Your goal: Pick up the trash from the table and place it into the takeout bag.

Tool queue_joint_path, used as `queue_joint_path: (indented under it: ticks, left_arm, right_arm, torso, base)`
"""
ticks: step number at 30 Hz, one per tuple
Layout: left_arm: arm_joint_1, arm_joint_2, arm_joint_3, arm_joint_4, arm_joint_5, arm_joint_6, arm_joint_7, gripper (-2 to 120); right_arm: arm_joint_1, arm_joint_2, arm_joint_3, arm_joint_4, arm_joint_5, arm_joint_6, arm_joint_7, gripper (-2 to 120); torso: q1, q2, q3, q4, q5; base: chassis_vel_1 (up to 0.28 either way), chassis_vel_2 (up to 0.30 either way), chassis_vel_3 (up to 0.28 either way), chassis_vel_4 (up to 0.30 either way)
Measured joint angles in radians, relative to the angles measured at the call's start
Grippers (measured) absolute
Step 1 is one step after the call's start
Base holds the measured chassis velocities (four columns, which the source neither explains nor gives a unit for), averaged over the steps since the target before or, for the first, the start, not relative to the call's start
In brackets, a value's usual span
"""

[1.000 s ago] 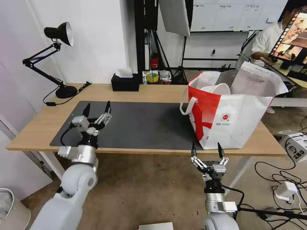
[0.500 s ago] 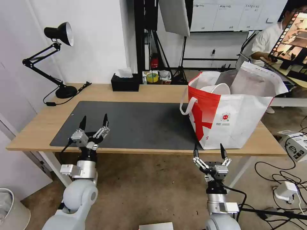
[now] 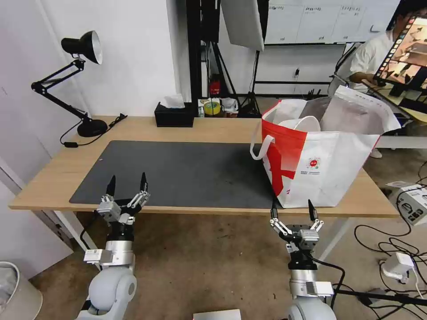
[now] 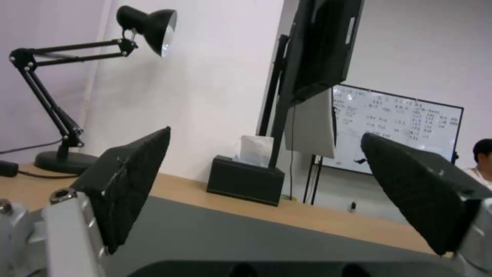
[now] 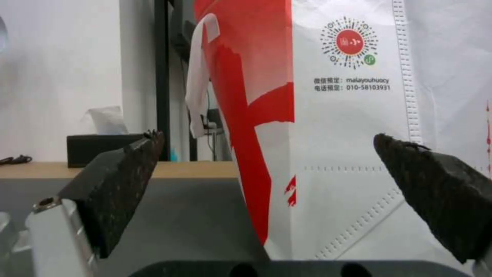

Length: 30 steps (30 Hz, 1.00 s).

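Both grippers sit at the near edge of the table [image 3: 53, 178], fingers pointing up and spread wide, with nothing between them. In the head view the left gripper [image 3: 126, 183] stands at the front edge of the dark grey mat [image 3: 178, 173], and the right gripper [image 3: 291, 205] just in front of the takeout bag [image 3: 324, 164], apart from it. That bag stands upright on the right end of the table, mouth open; a white curved rim [image 3: 304, 122] shows inside, but what it belongs to is hidden by the bag's wall. Its far flap is in full view. From the right wrist, the bag's red-and-white side [image 5: 318, 115] with its round logo stands close ahead. A black tissue box [image 3: 174, 114] and a desk lamp [image 3: 82, 80] stand at the far edge.
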Motion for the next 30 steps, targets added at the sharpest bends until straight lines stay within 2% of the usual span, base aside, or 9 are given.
queue_joint_path:
  ticks: [30]
  left_arm:
    - [0.009,-0.004,-0.001,0.001,0.01,-0.01,0.01,100]
  right_arm:
    - [-0.002,0.001,0.002,0.002,-0.003,-0.001,0.003,100]
  torso:
    - [0.0,0.0,0.0,0.0,-0.0001]
  base:
    - [0.0,0.0,0.0,0.0]
